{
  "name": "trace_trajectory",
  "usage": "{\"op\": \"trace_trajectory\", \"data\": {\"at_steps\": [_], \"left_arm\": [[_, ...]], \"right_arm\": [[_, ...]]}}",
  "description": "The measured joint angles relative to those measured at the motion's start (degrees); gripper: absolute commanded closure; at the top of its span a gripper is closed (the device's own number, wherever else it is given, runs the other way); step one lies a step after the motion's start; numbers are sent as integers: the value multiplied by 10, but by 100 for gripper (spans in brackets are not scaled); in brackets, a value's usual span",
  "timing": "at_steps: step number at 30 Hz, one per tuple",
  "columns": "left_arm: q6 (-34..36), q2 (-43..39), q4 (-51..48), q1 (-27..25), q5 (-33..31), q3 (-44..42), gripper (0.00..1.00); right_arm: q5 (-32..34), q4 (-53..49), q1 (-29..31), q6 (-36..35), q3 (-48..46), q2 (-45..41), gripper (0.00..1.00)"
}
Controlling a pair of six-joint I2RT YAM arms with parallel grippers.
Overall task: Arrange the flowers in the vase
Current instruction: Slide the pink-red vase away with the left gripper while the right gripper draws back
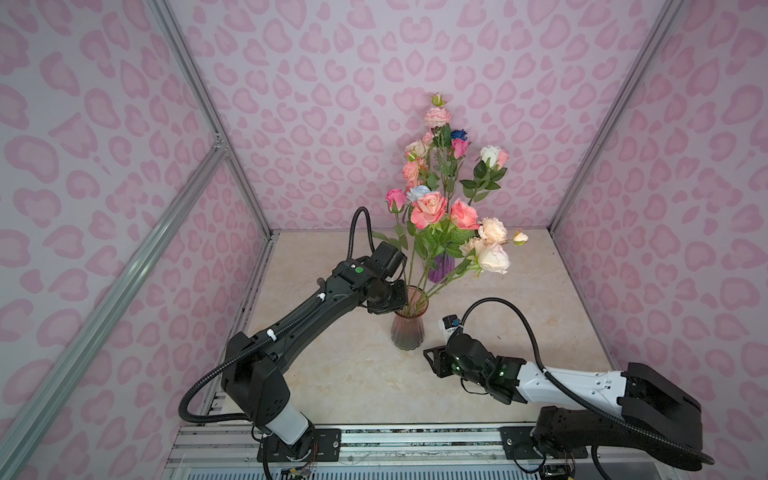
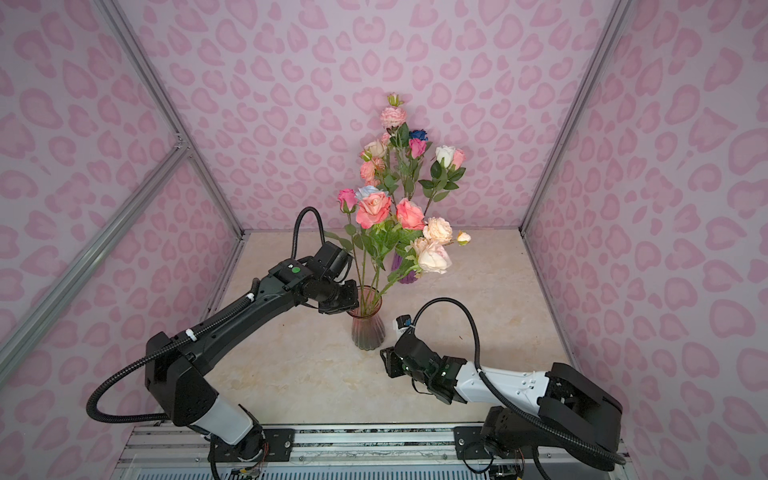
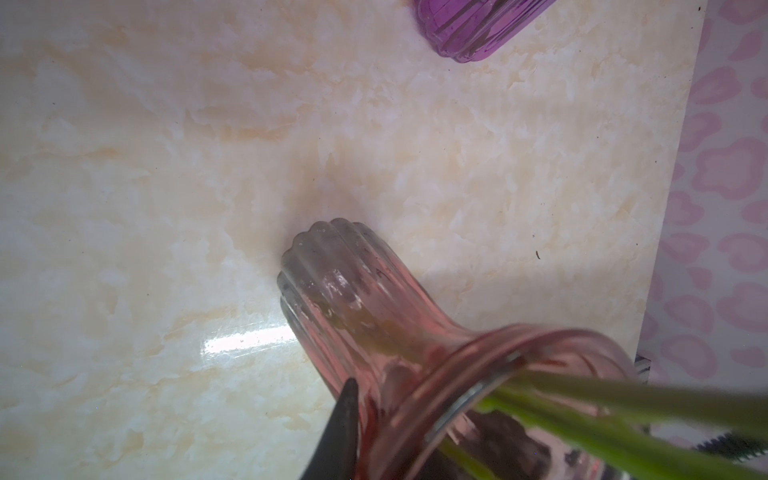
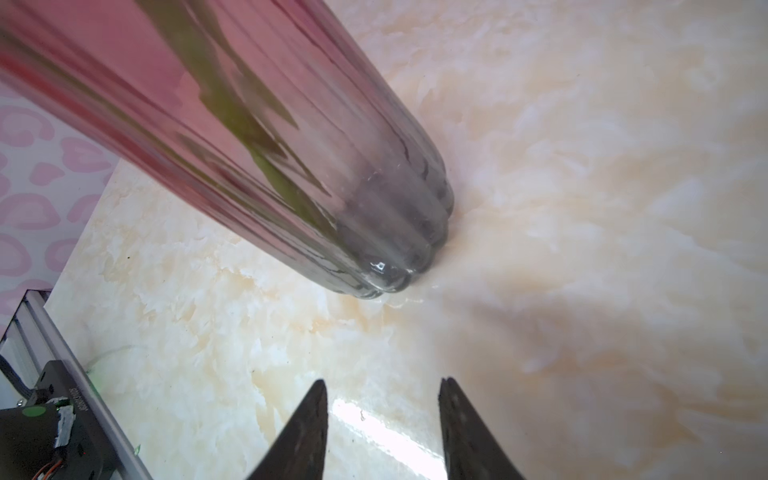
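Note:
A ribbed pink glass vase [image 1: 408, 332] [image 2: 368, 332] stands mid-table and holds several flowers [image 1: 429, 211] [image 2: 374, 208] with pink, peach and cream heads. My left gripper [image 1: 395, 306] [image 3: 419, 409] is at its rim. One finger [image 3: 347, 424] presses the outside of the glass and a dark shape shows inside, so it is shut on the rim. Green stems [image 3: 623, 399] cross the mouth. My right gripper [image 1: 432, 360] [image 4: 382, 380] hovers low beside the vase's base [image 4: 374, 249], open, with only table between its fingers.
A purple vase [image 1: 441, 268] [image 3: 469, 25] stands behind the pink one, holding more tall flowers [image 1: 436, 118] against the back wall. Pink-patterned walls close in three sides. A metal rail [image 1: 415, 436] runs along the front edge of the marble tabletop [image 1: 340, 374].

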Motion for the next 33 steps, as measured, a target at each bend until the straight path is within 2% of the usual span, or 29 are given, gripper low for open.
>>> {"op": "trace_trajectory", "data": {"at_steps": [8,14,19,26,33], "left_arm": [[4,0,-12,0,9,6,96],[15,-11,-30,-1,5,7,96],[29,-54,-41,1,-8,-22,96],[28,-103,-43,39,25,-56,96],[26,-108,-35,93,68,-58,96]], "right_arm": [[18,-41,-19,2,-18,-66,54],[30,-72,-45,0,-34,-130,53],[49,-94,-67,-1,-58,-197,52],[59,-134,-109,-12,-70,-267,52],[57,-162,-135,-20,-69,-295,52]]}}
